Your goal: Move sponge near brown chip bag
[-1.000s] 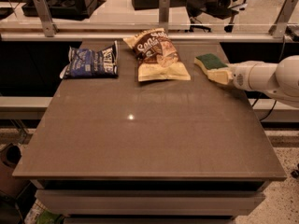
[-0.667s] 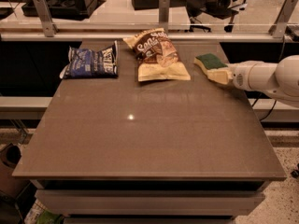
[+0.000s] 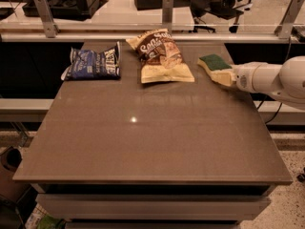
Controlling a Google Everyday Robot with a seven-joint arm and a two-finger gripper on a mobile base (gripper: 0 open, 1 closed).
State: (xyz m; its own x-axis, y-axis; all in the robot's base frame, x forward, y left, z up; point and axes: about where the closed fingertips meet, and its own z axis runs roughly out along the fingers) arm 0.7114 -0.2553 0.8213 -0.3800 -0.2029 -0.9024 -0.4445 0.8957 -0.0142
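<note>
The sponge (image 3: 214, 62), dark green on top with a pale yellow layer below, lies at the far right of the table. The brown chip bag (image 3: 160, 56), brown in the middle with cream ends, lies just left of it with a small gap between them. My gripper (image 3: 228, 76) reaches in from the right on a white arm (image 3: 271, 79) and meets the sponge's near right end at table height.
A blue chip bag (image 3: 93, 63) lies at the far left of the grey table (image 3: 143, 137). A rail with metal posts (image 3: 167, 11) runs behind the table's far edge. The table's right edge drops off under my arm.
</note>
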